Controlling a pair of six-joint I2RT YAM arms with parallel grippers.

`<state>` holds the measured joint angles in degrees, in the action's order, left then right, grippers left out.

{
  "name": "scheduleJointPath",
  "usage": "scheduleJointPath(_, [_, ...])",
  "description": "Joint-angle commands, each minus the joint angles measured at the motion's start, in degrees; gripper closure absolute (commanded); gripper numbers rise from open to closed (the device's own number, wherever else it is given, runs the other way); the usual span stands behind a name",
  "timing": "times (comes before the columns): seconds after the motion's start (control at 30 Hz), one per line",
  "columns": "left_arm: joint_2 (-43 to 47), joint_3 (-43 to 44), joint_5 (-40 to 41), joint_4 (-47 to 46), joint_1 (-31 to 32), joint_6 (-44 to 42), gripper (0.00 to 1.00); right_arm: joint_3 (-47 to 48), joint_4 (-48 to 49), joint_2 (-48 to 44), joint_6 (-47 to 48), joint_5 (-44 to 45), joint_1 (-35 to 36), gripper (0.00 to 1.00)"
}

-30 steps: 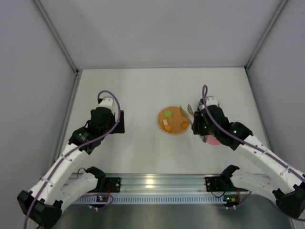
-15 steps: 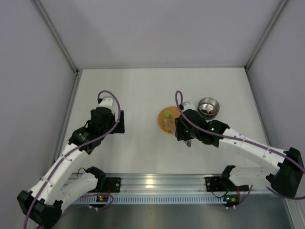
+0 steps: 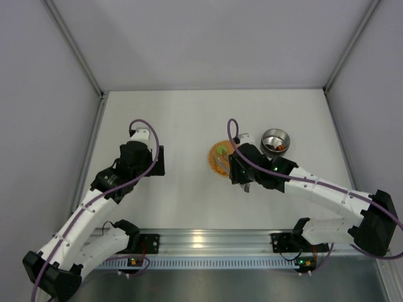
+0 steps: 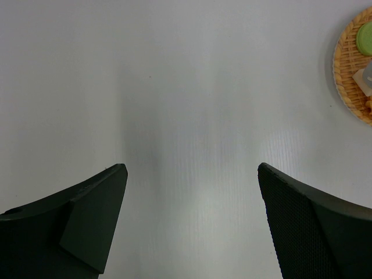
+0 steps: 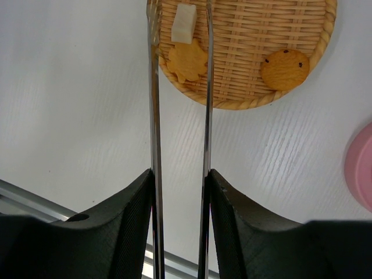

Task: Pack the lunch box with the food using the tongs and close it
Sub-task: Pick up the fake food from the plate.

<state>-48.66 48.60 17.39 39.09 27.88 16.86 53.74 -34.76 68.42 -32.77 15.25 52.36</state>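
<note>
My right gripper [image 5: 180, 180] is shut on the silver tongs [image 5: 207, 116], one slim arm against each finger. The tong tips reach over the orange woven plate [image 5: 244, 35], either side of a white cube [image 5: 185, 23] and an orange leaf-shaped piece [image 5: 187, 61]. A round orange cookie [image 5: 284, 68] lies further right on the plate. In the top view the right gripper [image 3: 242, 173] is at the plate's near right rim. The steel lunch box [image 3: 275, 141] stands to the right with dark food inside. Its pink lid [image 5: 360, 168] shows at the edge. My left gripper [image 4: 192, 168] is open over bare table.
In the left wrist view, the woven plate [image 4: 349, 58] with a green disc [image 4: 366, 39] lies far to the right. Grey walls enclose the table. A metal rail [image 3: 208, 242] runs along the near edge, between the arm bases.
My right arm has swung left with the tongs, from beside the lunch box to the plate's near right rim, uncovering the box. The left arm has not moved.
</note>
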Motion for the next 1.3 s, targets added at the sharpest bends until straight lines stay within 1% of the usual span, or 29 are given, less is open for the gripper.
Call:
scheduleJointPath(0.0, [-0.3, -0.5, 0.2, -1.2, 0.2, 0.4, 0.01, 2.3, 4.4, 0.4, -0.7, 1.0, 1.2, 0.6])
scheduleJointPath(0.3, [-0.3, -0.5, 0.3, -1.2, 0.2, 0.4, 0.01, 1.6, 5.2, 1.4, -0.9, 0.1, 1.3, 0.64])
scheduleJointPath(1.07, [-0.1, -0.4, 0.4, -1.2, 0.2, 0.4, 0.01, 0.6, 4.3, 1.5, -0.9, 0.8, 2.0, 0.64])
scheduleJointPath(1.27, [-0.1, -0.5, 0.4, -1.2, 0.2, 0.4, 0.01, 0.1, 3.3, 1.2, -1.0, 2.8, 2.0, 0.63])
